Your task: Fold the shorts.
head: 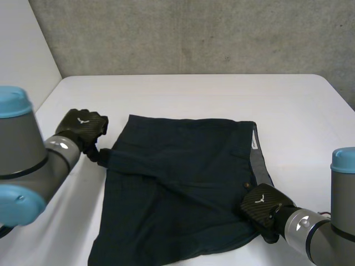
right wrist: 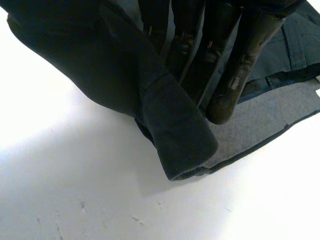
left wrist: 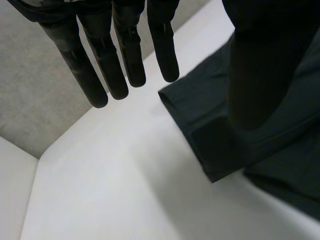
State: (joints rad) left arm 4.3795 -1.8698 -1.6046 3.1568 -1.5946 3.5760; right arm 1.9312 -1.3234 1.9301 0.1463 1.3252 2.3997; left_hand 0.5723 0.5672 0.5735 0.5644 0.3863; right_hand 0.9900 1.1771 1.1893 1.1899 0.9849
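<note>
Shorts [head: 177, 183] flat mid-desk [head: 183, 94], waistband toward right arm. Right hand [head: 263, 204]: fingers [right wrist: 240, 65] pinch waistband corner, cloth bunched in grasp, likely ready to lift for fold. Left hand [head: 82, 128] at leg hem; fingers [left wrist: 127, 50] straight, released, clear of cloth, so matching hold apparently not yet made.

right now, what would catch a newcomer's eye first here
The dark shorts lie spread across the middle of the white table. The left hand sits open at their left edge, where the cloth bunches up. The right hand pinches the waistband at its end nearest the robot.
</note>
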